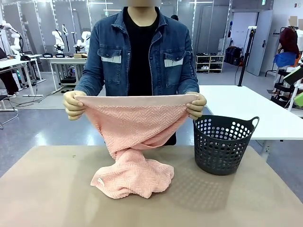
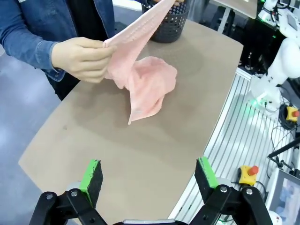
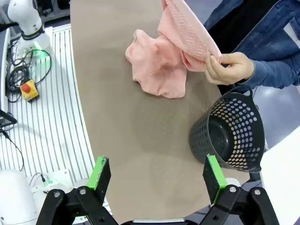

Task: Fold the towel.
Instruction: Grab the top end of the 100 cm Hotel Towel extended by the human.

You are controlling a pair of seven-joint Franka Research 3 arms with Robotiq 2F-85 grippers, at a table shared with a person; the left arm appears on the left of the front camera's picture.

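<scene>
Front view: the person's hand at frame left (image 1: pixel 73 105) and hand at frame right (image 1: pixel 196 106) are both clenching the smooth top band of the towel (image 1: pixel 135 137), one at each upper corner. They are holding that edge stretched level across mid-frame, in front of a denim jacket (image 1: pixel 109 52). Below the hands the pink cloth is hanging and narrowing into a twist. Its lower part is lying bunched on the tan table (image 1: pixel 42 189) at lower centre (a small white tag (image 1: pixel 100 181) is showing at the heap's lower left). A black perforated basket (image 1: pixel 222 144) is standing upright on the table at centre right, near the heap but apart from it, just below the hand at frame right.

Left wrist view: the left gripper (image 2: pixel 149 174) is hanging at the bottom of the frame with jaws spread wide. Its green pads (image 2: pixel 92 174) are bare and gripping nothing. It is hovering above the table, well apart from the towel heap at upper centre. One of the person's hands is pinching a towel corner at upper left.

Right wrist view: the right gripper (image 3: pixel 157 172) is likewise released, with jaws wide and nothing between them, at the bottom edge over the table. The basket is sitting at right, nearer to it than the towel. The bunched cloth is lying at top centre, and the person's other hand is grasping the raised edge at upper right.
</scene>
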